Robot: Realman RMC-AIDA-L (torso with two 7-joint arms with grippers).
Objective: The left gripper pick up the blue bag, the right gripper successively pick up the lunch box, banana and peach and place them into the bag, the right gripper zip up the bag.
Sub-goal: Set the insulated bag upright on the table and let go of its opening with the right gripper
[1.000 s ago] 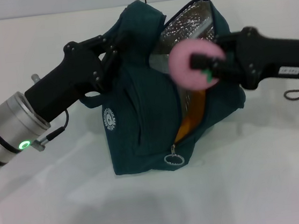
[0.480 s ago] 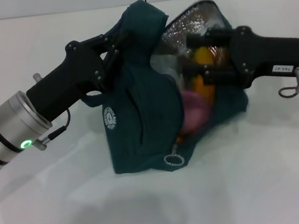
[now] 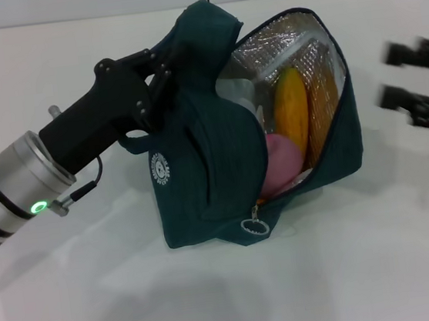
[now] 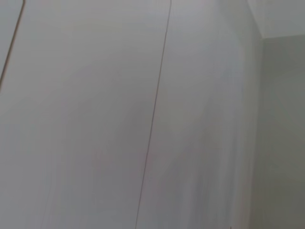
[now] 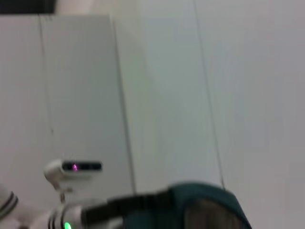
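- A dark teal bag (image 3: 208, 169) sits on a white counter (image 3: 381, 265), roughly at the middle of the head view, with its mouth gaping wide toward the right.
- The left gripper (image 3: 159, 67) comes in from the left of the bag and is clenched on the bag's upper fabric near its top left edge, holding that side up.
- The bag's silver foil lining (image 3: 282, 40) shows inside the open mouth.
- A banana (image 3: 292, 117) stands nearly upright inside the bag, against the lining.
- A pink peach (image 3: 281, 164) lies inside the bag, just below the banana and touching it, near the mouth's lower edge.
- A pale box (image 3: 239, 94) shows partly inside the bag, to the left of the banana; most of it is hidden by the bag's wall.
- A round metal zip pull (image 3: 251, 227) hangs at the bottom front of the bag, below the peach.
- A white round logo (image 3: 158, 169) marks the bag's outer wall, left of the mouth.
- The right gripper (image 3: 395, 74) is well to the right of the bag, apart from it, above the counter; its two fingers are spread and hold nothing.
- The right wrist view shows the bag's top (image 5: 200, 200) and a pale wall behind it; the left wrist view shows only pale wall.
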